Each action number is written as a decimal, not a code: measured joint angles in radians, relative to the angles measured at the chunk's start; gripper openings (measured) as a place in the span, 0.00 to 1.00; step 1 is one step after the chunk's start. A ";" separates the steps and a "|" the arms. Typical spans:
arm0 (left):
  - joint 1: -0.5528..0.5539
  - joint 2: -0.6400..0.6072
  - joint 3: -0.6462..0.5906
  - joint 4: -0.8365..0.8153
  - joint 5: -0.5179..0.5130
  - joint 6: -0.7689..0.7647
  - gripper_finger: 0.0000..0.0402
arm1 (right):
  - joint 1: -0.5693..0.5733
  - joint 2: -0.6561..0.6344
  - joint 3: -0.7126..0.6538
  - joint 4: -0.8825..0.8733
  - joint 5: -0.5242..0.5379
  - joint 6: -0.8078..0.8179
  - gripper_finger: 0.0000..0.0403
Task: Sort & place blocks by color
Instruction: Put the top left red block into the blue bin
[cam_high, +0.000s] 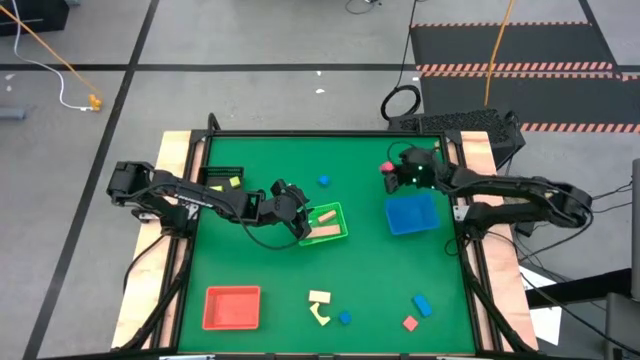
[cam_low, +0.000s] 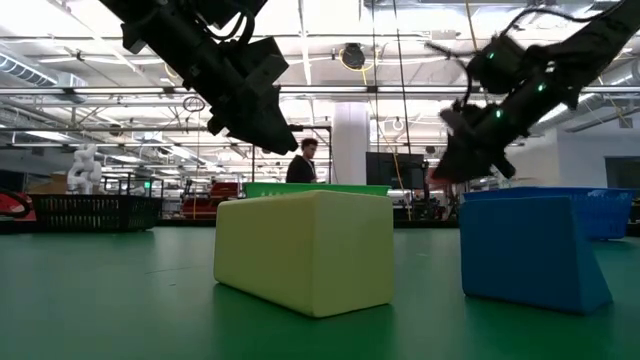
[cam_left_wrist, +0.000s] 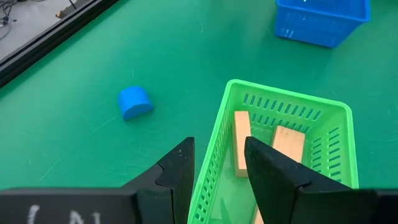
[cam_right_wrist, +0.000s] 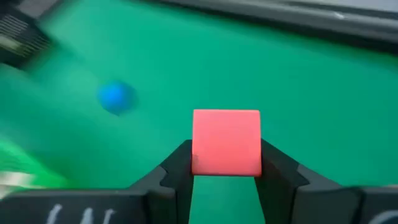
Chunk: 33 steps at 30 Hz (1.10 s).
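My right gripper (cam_right_wrist: 227, 163) is shut on a red block (cam_right_wrist: 227, 134) and holds it above the mat near the table's far edge, just beyond the blue tray (cam_high: 412, 214). A small blue block (cam_right_wrist: 115, 96) lies on the mat to the left of it. My left gripper (cam_left_wrist: 217, 158) is open at the left rim of the green tray (cam_high: 327, 222), both fingers above it. Two cream blocks (cam_left_wrist: 241, 142) lie flat in that tray. The same blue block (cam_left_wrist: 135, 102) rests on the mat close by. My right gripper pinches the red block by two opposite side faces (cam_right_wrist: 199, 149) between its two fingers. The block is lifted clear of the mat and sits square between the fingers. My left gripper hovers above the green tray's wall (cam_left_wrist: 211, 168); neither finger touches it.
A red tray (cam_high: 232, 307) sits at the near left and a black tray (cam_high: 215, 181) with yellow-green blocks at the far left. Cream blocks (cam_high: 320, 305), blue blocks (cam_high: 422, 304) and a red block (cam_high: 410, 323) lie near the front edge.
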 joint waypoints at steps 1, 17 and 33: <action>0.000 0.000 0.000 0.000 0.000 0.000 0.36 | 0.001 -0.023 0.000 0.015 -0.033 0.008 0.28; -0.003 0.000 0.000 -0.008 0.000 -0.004 0.36 | 0.149 -0.237 0.000 -0.002 -0.634 0.469 0.28; -0.002 0.000 0.000 -0.008 -0.003 0.000 0.36 | 0.317 -0.313 0.158 -0.780 -0.344 0.397 0.28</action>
